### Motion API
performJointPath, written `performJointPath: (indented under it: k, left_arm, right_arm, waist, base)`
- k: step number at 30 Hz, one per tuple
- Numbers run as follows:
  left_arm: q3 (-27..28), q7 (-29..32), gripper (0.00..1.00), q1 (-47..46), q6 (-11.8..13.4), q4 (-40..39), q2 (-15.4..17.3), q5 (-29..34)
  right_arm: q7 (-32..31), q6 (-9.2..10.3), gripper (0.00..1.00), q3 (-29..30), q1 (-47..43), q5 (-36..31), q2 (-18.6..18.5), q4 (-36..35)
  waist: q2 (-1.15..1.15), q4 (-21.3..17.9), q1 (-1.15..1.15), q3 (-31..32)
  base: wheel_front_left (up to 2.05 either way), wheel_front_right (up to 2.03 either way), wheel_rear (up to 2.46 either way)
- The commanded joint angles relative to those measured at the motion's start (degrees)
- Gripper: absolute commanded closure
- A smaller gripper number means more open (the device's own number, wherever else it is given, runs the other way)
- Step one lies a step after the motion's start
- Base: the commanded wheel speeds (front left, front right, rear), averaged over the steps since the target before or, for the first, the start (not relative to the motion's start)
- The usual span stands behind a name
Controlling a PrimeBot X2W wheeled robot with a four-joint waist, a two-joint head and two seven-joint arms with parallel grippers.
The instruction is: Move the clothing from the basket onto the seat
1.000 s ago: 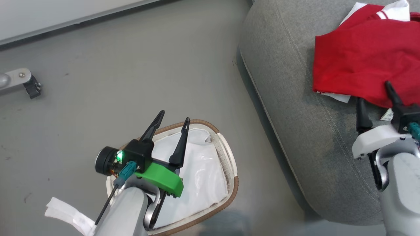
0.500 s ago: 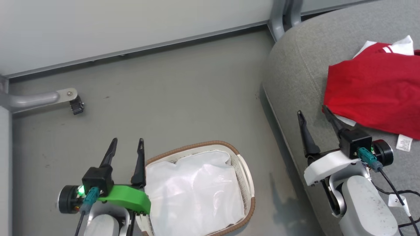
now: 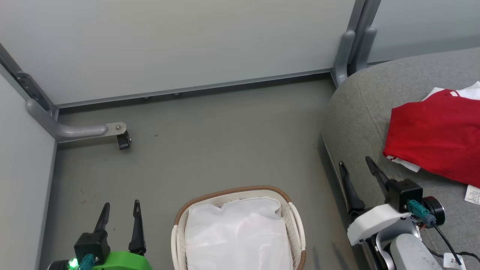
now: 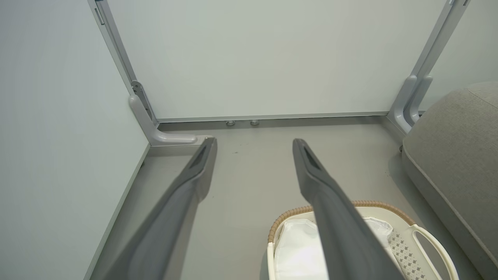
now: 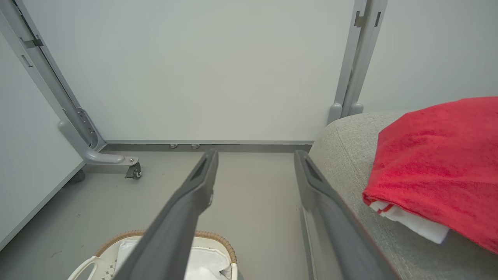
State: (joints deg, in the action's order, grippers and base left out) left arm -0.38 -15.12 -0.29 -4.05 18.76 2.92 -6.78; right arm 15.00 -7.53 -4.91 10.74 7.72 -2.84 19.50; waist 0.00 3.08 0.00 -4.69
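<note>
The seat is carrying the clothing, which is lying bunched on its upper surface, well clear of the front edge. The basket is standing on the floor beside the seat, with its white liner lying uncovered. On this evidence the transfer is nearing completion. Check the liner folds for hidden fabric, and keep both arms clear of the seat edge while parking.

The left fingers are pointing forward beside the basket, spread wide and holding nothing. The right fingers are hovering at the seat's front edge, near the clothing, spread wide and empty.
</note>
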Motion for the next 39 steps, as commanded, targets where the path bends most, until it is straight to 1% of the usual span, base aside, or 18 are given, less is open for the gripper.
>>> performJointPath:
  k: [1, 7, 8, 11, 24, 39]
  left_arm:
    - [0.2, 0.0, 0.0, 1.1, -0.6, 0.3, 0.0, -0.7]
    - [1.2, 0.0, 0.0, 3.3, -1.7, 1.6, 0.0, -3.6]
    - [1.0, 0.0, 1.0, 2.6, -1.6, 1.7, 0.0, -3.8]
    - [1.0, 0.2, 1.0, 2.8, -1.6, 3.3, -0.2, -4.1]
    - [2.2, 4.1, 1.0, 1.0, -1.9, 2.0, -0.1, -18.2]
    - [3.1, 7.5, 1.0, -0.4, -2.2, 0.4, -0.1, -31.9]
  right_arm:
    - [0.3, 0.08, 0.0, 0.2, -1.4, 0.3, -0.2, 0.4]
    - [0.3, 0.08, 0.0, -0.2, -3.4, 0.3, -0.2, 1.2]
    - [0.0, 0.0, 1.0, -0.2, -2.8, 0.3, 0.0, 1.1]
    - [-0.2, 0.0, 1.0, -0.2, -3.6, 0.6, 0.2, 2.4]
    - [-4.0, 0.01, 1.0, 1.9, -3.7, 15.2, 0.2, 1.0]
    - [-7.5, 0.02, 1.0, 3.8, -3.8, 29.2, 0.1, -0.5]
  waist:
    - [0.0, 0.6, 0.0, 2.0]
    - [0.0, 0.0, 0.0, 3.4]
    - [0.0, 0.2, 0.0, 3.1]
    - [0.0, 0.2, 0.0, 3.2]
    - [0.0, -0.2, 0.0, 3.3]
    - [0.0, -0.6, 0.0, 3.5]
  base:
    - [0.0, 0.0, 0.0]
    - [0.0, 0.0, 0.0]
    - [0.0, 0.0, 0.0]
    - [0.0, 0.0, 0.0]
    - [0.0, 0.0, 0.0]
    - [0.0, 0.0, 0.0]
